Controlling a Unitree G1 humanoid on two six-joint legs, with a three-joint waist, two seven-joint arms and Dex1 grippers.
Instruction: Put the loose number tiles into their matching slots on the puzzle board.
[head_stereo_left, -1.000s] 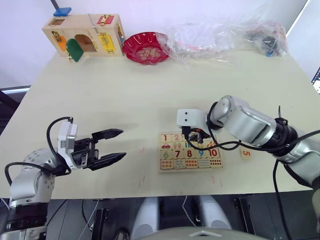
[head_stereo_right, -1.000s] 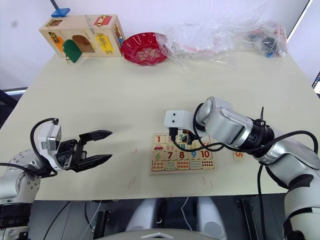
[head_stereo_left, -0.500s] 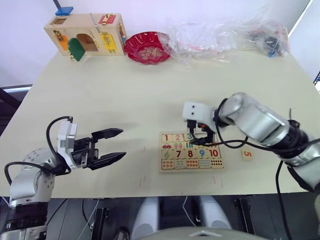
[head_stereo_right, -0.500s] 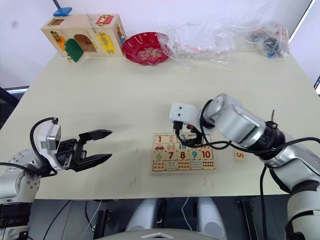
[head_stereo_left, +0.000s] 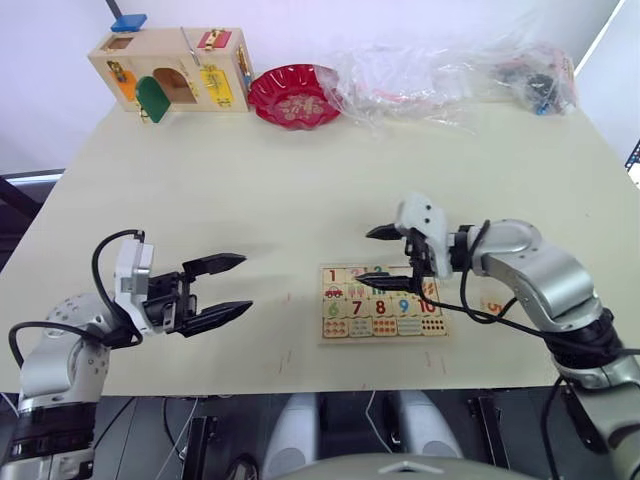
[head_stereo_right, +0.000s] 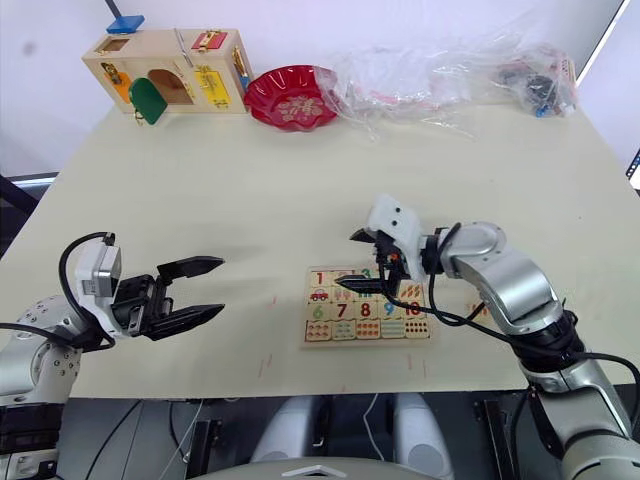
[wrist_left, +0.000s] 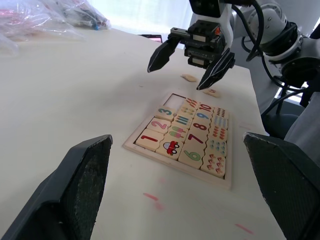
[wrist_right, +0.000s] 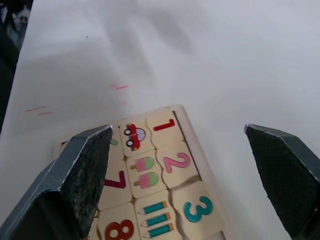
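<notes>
Right hand (head_stereo_left: 388, 257), black fingers apart, above flat pale-wood puzzle board (head_stereo_left: 381, 302); left hand (head_stereo_left: 222, 288) also apart

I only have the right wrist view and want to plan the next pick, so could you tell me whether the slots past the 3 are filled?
Observer: No. In the left wrist view the slots beyond the 3 tile are bare.
Operator: Thank you. Are any loose tiles nearby?
Observer: Two. One loose tile lies on the table beyond the far end of the puzzle board, and a second loose tile lies nearer the board. I cannot read their digits.
Operator: Is my gripper carrying anything?
Observer: No. The right gripper is open and empty.
</notes>
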